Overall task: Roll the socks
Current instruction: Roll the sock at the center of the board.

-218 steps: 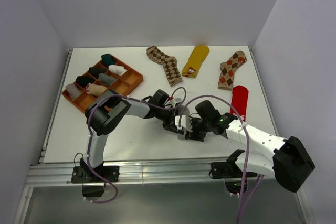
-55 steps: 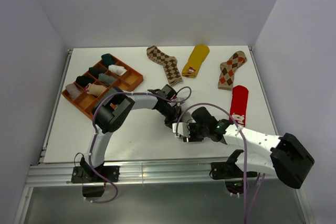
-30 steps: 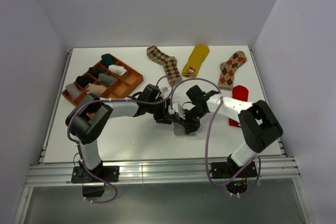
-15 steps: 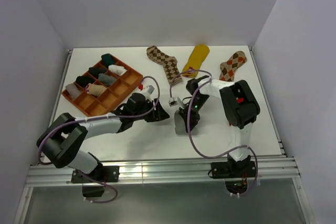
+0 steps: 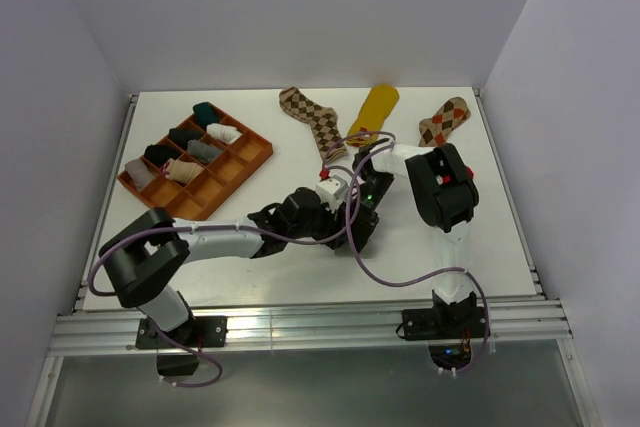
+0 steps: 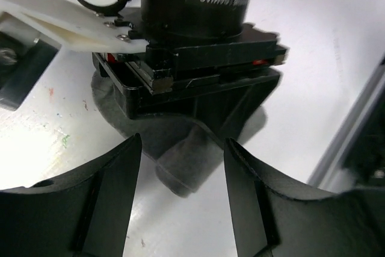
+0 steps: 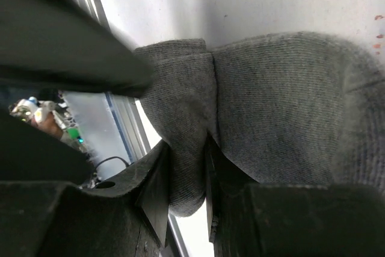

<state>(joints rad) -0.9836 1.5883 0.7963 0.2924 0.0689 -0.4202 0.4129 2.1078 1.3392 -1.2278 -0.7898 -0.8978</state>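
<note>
White counter (image 5: 200, 247) carries the grey sock (image 6: 186, 173) bunched mid-surface, the right fingers (image 7: 150, 200) pinching its fold and the left fingers (image 6: 108, 197) open just beside it, so they should probably close squarely on the roll before the right lets go.

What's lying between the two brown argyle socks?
The mustard yellow sock lies between the left argyle sock and the right argyle sock, shown in the top view.
</note>
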